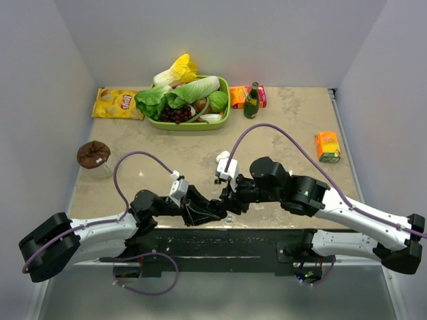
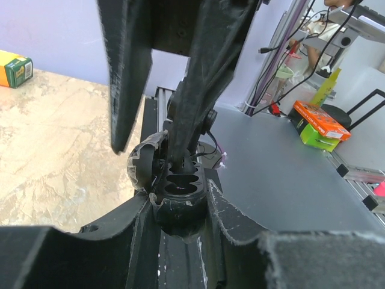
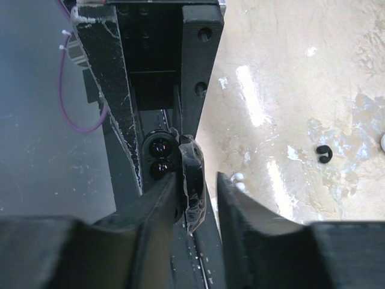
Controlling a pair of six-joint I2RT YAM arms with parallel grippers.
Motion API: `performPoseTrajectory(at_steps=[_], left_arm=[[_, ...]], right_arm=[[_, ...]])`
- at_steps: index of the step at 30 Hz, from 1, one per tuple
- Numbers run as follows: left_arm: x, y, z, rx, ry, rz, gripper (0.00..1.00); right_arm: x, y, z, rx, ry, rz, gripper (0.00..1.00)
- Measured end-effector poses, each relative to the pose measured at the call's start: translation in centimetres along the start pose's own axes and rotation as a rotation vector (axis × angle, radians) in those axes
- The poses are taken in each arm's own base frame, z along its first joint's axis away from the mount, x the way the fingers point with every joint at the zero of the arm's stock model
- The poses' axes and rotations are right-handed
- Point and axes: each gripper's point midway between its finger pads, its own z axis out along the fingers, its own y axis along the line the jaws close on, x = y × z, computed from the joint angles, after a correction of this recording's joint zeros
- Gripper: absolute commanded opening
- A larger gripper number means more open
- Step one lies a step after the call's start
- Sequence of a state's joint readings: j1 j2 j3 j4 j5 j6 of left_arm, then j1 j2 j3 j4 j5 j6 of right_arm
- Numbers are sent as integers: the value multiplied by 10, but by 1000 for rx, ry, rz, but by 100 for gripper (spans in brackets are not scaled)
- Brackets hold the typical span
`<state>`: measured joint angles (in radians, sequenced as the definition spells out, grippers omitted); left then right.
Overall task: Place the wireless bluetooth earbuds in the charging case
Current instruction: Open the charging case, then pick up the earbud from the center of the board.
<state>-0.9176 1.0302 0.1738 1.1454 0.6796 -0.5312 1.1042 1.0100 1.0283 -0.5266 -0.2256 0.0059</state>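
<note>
My left gripper (image 2: pixel 180 203) is shut on a black oval charging case (image 2: pixel 179 208), held above the table's near edge with its lid (image 2: pixel 141 165) swung open. In the right wrist view the two glossy black case (image 3: pixel 157 137) wells are empty. My right gripper (image 3: pixel 197 180) is open, with one finger against the case and the lid (image 3: pixel 194 180) between its jaws. Two whitish earbuds (image 3: pixel 238 182) lie on the table just beyond it. In the top view both grippers meet, the left (image 1: pixel 213 212) and the right (image 1: pixel 231 200).
A green basket (image 1: pixel 193 124) of vegetables stands at the back, with a chips bag (image 1: pixel 118 103), a green bottle (image 1: pixel 251 101) and an orange box (image 1: pixel 239 97). A juice box (image 1: pixel 327 147) is at right and a brown-topped cup (image 1: pixel 93 157) at left. A small black C-shaped piece (image 3: pixel 325 154) lies on the table.
</note>
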Motion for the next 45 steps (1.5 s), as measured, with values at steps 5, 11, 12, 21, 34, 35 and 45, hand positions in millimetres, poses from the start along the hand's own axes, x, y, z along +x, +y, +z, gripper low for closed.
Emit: performPoseTrajectory(at_steps=[5,11,12,21,34,35,45], left_arm=[[4,0,-3,-9,2,-5,0],[4,1,-4,-14,-4,-2,0],[4,1,-5,-17,-4,-3,0],[15,6,-13,-60,0,-20,0],[4,7,-25,-118,-63,47,0],[2,8,-25,-124,-70,52,0],[-15,8,-29,-156,-125,105,0]], right_arm=[[-1,1,0,-1,-5,14,48],[-4,1,0,2,-16,25,64],[-5,0,0,6,-20,28,65],[-43,-12,-33,116,-209,43,73],[70,-127,23,462,-62,431,35],[87,-129,33,466,-17,453,33],[144,-166,88,519,102,556,0]])
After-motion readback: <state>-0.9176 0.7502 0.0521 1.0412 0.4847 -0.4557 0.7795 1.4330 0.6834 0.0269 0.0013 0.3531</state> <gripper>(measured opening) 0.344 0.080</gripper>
